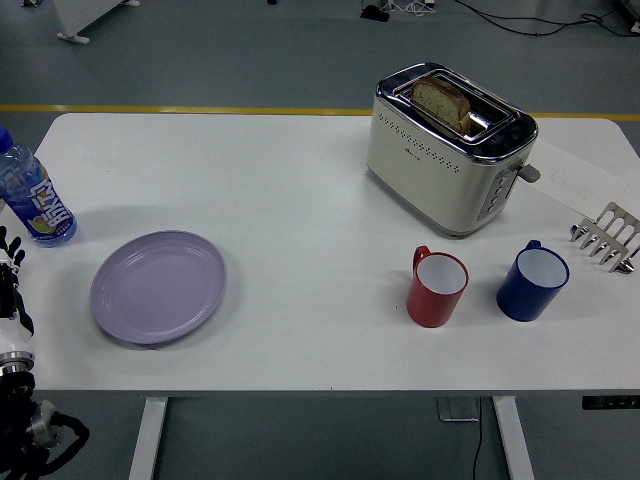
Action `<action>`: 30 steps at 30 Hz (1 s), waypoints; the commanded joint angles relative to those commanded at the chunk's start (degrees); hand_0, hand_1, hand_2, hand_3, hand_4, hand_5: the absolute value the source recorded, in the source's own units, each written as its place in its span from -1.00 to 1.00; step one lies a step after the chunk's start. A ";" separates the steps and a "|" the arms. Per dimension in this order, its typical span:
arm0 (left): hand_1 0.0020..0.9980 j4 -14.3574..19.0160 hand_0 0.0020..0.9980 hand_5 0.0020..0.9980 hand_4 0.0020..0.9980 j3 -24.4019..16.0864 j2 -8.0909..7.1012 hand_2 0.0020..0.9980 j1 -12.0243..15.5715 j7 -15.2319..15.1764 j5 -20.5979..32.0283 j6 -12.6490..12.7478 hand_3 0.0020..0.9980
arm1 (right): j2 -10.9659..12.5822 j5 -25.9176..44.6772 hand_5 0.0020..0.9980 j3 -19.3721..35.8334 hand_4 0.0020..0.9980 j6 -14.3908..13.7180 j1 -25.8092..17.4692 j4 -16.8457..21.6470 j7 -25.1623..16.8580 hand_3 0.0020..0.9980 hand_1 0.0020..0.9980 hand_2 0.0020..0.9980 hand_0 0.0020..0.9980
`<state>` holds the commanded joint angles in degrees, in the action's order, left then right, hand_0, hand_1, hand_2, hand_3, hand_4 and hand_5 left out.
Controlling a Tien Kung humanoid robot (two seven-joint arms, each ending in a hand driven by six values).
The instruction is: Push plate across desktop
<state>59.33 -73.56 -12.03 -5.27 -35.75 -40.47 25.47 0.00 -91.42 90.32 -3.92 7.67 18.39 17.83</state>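
Observation:
A lavender plate (158,287) lies flat on the white table (300,200), at the front left. My left hand (10,290) comes in at the picture's left edge, to the left of the plate with a gap between them. Only part of the hand shows; the rest is cut off by the frame. My right arm is out of view.
A blue-labelled water bottle (30,195) stands behind the hand at the left edge. A silver toaster (450,145) with a bread slice (440,100) stands at the back right. A red mug (437,287), a blue mug (532,281) and a metal rack (608,235) stand at the right.

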 joint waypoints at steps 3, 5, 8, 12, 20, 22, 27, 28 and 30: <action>0.86 -0.43 0.79 1.00 0.05 1.03 0.02 0.99 -0.21 -0.64 1.07 0.36 0.98 | 0.00 -0.04 0.26 0.02 -0.72 0.03 0.04 0.00 0.02 0.23 0.08 0.23 0.15; 0.86 -0.91 0.79 1.00 0.05 1.56 0.17 0.99 -0.46 -0.96 1.46 0.40 0.98 | 0.00 -0.13 0.26 0.05 -0.72 0.06 0.07 0.00 0.03 0.23 0.08 0.23 0.15; 0.84 -1.44 0.77 1.00 0.04 2.37 0.47 0.96 -0.95 -1.20 1.84 0.17 0.95 | 0.00 -0.31 0.26 0.14 -0.72 0.14 0.11 0.01 0.04 0.23 0.08 0.23 0.15; 0.84 -1.75 0.77 1.00 0.04 3.38 0.82 0.96 -1.57 -1.08 1.79 -0.50 0.95 | 0.00 -0.43 0.26 0.19 -0.72 0.19 0.15 0.00 0.01 0.23 0.08 0.23 0.15; 0.79 -2.20 0.71 1.00 0.05 6.48 1.22 0.90 -2.66 -1.23 2.44 -1.31 0.90 | 0.00 -0.66 0.26 0.26 -0.72 0.27 0.28 0.03 0.09 0.23 0.08 0.23 0.15; 0.79 -2.22 0.71 1.00 0.05 7.07 1.14 0.90 -2.61 -1.23 2.53 -1.73 0.90 | 0.00 -0.65 0.26 0.26 -0.72 0.27 0.29 0.03 0.09 0.23 0.08 0.23 0.15; 0.78 -2.64 0.70 1.00 0.03 7.80 1.22 0.89 -2.67 -1.23 2.70 -2.26 0.90 | 0.00 -0.90 0.26 0.36 -0.72 0.38 0.26 0.04 0.14 0.23 0.08 0.23 0.15; 0.78 -2.76 0.70 1.00 0.03 7.93 1.33 0.89 -2.69 -1.23 2.69 -2.32 0.90 | 0.00 -0.97 0.26 0.39 -0.72 0.40 0.26 0.05 0.17 0.23 0.08 0.23 0.15; 0.78 -2.90 0.70 1.00 0.03 8.14 1.63 0.89 -2.74 -1.23 2.57 -2.39 0.90 | 0.00 -1.17 0.26 0.47 -0.72 0.46 0.24 0.08 0.25 0.23 0.08 0.23 0.15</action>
<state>56.42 -65.42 -10.40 -8.01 -36.98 -37.91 23.08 0.00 -92.58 90.79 -3.46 7.91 18.47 18.08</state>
